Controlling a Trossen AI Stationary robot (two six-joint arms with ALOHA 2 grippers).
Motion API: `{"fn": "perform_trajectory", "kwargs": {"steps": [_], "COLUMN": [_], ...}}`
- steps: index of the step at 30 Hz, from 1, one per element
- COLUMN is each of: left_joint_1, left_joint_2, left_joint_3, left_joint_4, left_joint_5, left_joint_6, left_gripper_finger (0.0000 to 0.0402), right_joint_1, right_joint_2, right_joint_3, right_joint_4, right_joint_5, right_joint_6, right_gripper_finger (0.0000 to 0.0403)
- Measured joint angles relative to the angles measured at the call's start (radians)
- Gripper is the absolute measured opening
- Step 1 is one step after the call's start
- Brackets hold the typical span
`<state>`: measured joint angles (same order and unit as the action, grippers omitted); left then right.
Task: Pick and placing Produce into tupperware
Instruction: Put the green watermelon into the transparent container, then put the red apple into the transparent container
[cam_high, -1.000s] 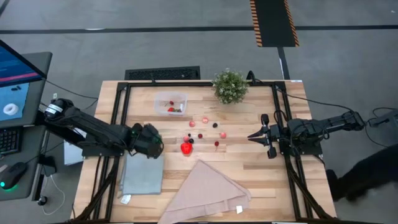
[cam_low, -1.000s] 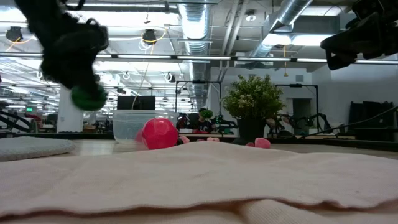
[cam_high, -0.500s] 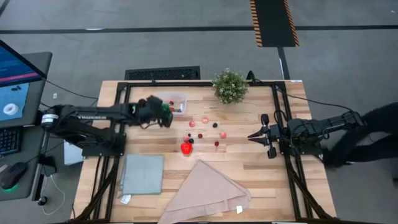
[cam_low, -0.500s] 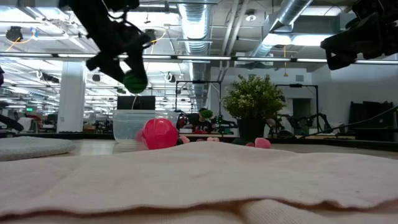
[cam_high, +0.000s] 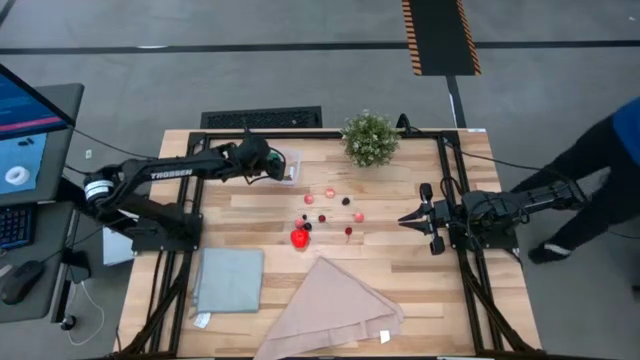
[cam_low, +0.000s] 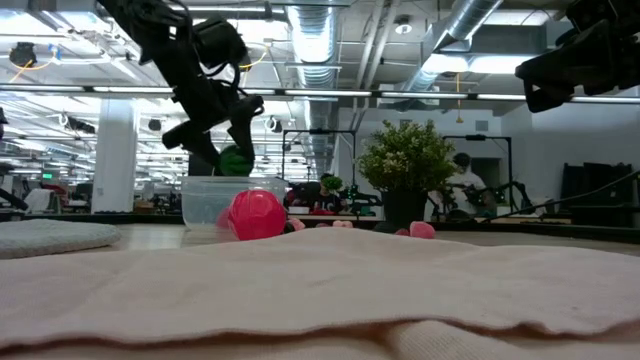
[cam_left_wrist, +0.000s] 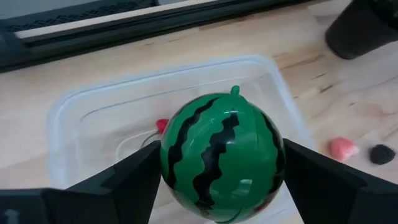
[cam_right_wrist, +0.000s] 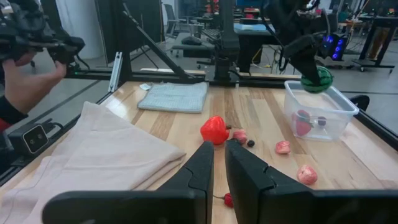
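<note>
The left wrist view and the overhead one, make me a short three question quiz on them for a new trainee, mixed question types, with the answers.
1. True or false: the left gripper holds the toy watermelon over the tupperware.
2. What lies inside the tupperware? A) nothing B) a few small red pieces C) the plant
3. Which gripper waits with fingers shut near the table's right edge?

Key: 1 true; 2 B; 3 the right gripper.

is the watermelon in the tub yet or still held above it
Still held. The round green striped toy watermelon sits between the left tool's fingers, above the clear rectangular plastic container, which holds only a few small red pieces.
</note>
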<state>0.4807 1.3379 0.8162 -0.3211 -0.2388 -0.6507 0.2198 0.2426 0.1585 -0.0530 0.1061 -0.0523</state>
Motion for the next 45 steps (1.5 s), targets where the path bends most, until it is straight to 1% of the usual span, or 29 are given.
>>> {"fn": "perform_trajectory", "kwargs": {"steps": [4,8,14,19,22,26,29,32,35,39,42,45], "left_joint_1": [0.000,-0.003,-0.006,-0.007,-0.028,-0.098,-0.176,-0.282,-0.380,-0.506,-0.584,-0.636], "left_joint_2": [0.006,0.006,0.006,0.006,0.006,0.006,0.006,0.006,0.007,0.048,0.098,0.164], "left_joint_3": [0.000,0.000,0.000,0.000,0.000,0.000,0.000,0.000,0.000,0.000,0.019,0.073], "left_joint_4": [0.022,0.017,0.024,0.015,0.016,0.019,0.009,-0.020,-0.049,-0.066,-0.065,-0.097], "left_joint_5": [-0.006,-0.032,-0.056,-0.064,-0.068,-0.114,-0.158,-0.213,-0.255,-0.303,-0.343,-0.371], "left_joint_6": [-0.003,-0.054,-0.069,-0.080,-0.103,-0.138,-0.190,-0.288,-0.435,-0.615,-0.672,-0.727], "left_gripper_finger": [0.0302,0.0312,0.0324,0.0344,0.0353,0.0355,0.0355,0.0355,0.0355,0.0361,0.0374,0.0392], "right_joint_1": [0.000,0.000,0.000,0.000,0.000,0.000,0.000,0.000,0.000,0.000,0.000,0.000], "right_joint_2": [0.000,0.000,0.000,0.000,0.000,0.000,0.000,0.000,0.000,0.000,0.000,0.000], "right_joint_3": [0.000,0.000,0.000,0.000,0.000,0.000,0.000,0.000,0.000,0.000,0.000,0.000], "right_joint_4": [0.000,0.000,0.000,0.000,0.000,0.000,0.000,0.000,0.000,0.000,0.000,0.000], "right_joint_5": [0.000,0.000,0.000,0.000,0.000,0.000,0.000,0.000,0.000,0.000,0.000,0.000], "right_joint_6": [0.000,0.000,0.000,0.000,0.000,0.000,0.000,0.000,0.000,0.000,0.000,0.000], "right_gripper_finger": [0.0064,0.0064,0.0064,0.0064,0.0064,0.0064,0.0064,0.0064,0.0064,0.0064,0.0064,0.0064]}}
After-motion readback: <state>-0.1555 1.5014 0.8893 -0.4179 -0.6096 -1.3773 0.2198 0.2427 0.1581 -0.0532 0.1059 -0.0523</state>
